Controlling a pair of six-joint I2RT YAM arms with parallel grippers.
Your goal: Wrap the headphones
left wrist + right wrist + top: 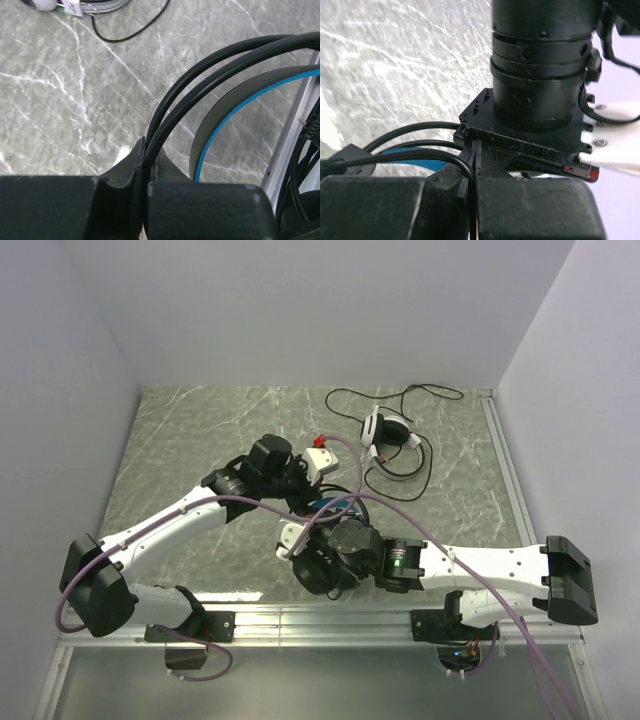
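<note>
Left gripper is pinching shut on the cable of the blue headset. Two black strands are running up from between its fingers beside the headband. Right gripper is likewise clamping a strand of that cable, close against the left wrist. This headset is sitting mid-table between the two arms; we cannot tell whether it is lifted.

We are judging its wrap as under way but unfinished: strands are curving past the band, yet we cannot count any turns.

White headset is lying right of centre at the back of the table, its loose cable sprawling. We are counting it as not yet wrapped.
</note>
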